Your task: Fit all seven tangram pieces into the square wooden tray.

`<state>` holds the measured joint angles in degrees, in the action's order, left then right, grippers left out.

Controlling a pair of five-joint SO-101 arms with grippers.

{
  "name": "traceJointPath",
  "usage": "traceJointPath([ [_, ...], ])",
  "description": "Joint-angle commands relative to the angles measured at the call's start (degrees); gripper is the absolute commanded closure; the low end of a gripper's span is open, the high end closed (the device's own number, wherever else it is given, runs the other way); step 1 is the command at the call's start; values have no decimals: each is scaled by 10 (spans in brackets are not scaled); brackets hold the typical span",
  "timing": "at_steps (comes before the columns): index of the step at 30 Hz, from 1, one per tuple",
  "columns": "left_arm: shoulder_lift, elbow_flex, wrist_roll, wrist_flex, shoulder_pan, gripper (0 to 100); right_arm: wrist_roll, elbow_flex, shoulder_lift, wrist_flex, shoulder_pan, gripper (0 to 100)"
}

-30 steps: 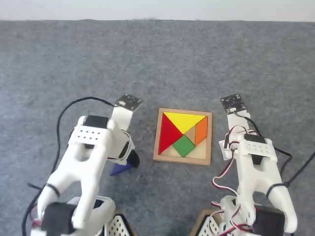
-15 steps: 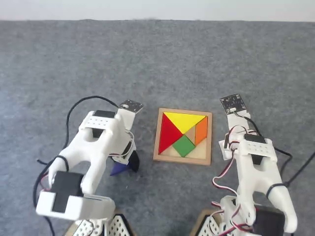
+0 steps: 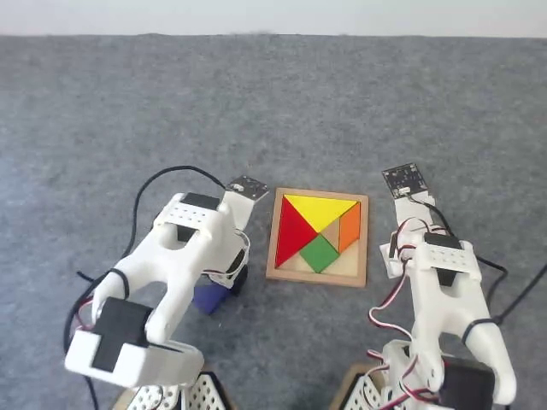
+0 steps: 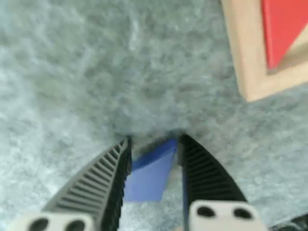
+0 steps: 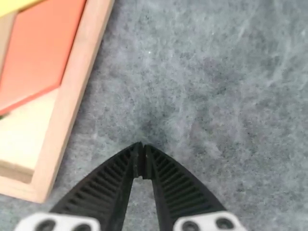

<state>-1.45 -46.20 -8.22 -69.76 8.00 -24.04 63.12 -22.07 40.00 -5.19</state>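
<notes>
While the left fingers (image 4: pixel 119 166) grasp the blue piece (image 4: pixel 150 175), pinching it from both sides, its narrow end reaches just up to their tips. The piece sits low over the grey counter (image 3: pixel 128 111), and whether it touches the felt cannot be told. A corner of the tray (image 4: pixel 243 72) lies farther out beyond those fingertips, apart from them. The right fingers (image 5: pixel 136 166) are clenched together on nothing, tips meeting over bare counter, and the tray's rim runs near them on one side. The tray holds a yellow piece (image 3: pixel 320 209), red piece (image 3: pixel 293 235), green piece (image 3: pixel 320 253) and orange piece (image 3: pixel 349 229).
</notes>
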Motion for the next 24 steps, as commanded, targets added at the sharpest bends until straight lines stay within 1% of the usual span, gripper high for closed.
traceJointPath([
  [1, -6, 21, 2, 33, 3, 886, -4, -14, -5, -12, 1, 991],
  [5, -7, 44, -34, 39, -3, 888, -4, -14, -4, -12, 1, 991],
  [9, -23, 73, -98, -18, -4, 861, -5, -14, -4, -12, 1, 991],
  [12, -111, 70, -154, -47, -12, 857, -6, -14, -4, -12, 1, 991],
  [15, -222, 40, -233, -108, -20, 853, -6, -14, -4, -12, 1, 991],
  [18, -274, -15, -307, -166, -30, 799, -6, -14, -4, -12, 1, 991],
  [20, -275, -48, -338, -171, -41, 768, -6, -14, -4, -12, 1, 991],
  [24, -247, -95, -365, -134, -45, 769, -6, -14, -4, -12, 1, 991],
])
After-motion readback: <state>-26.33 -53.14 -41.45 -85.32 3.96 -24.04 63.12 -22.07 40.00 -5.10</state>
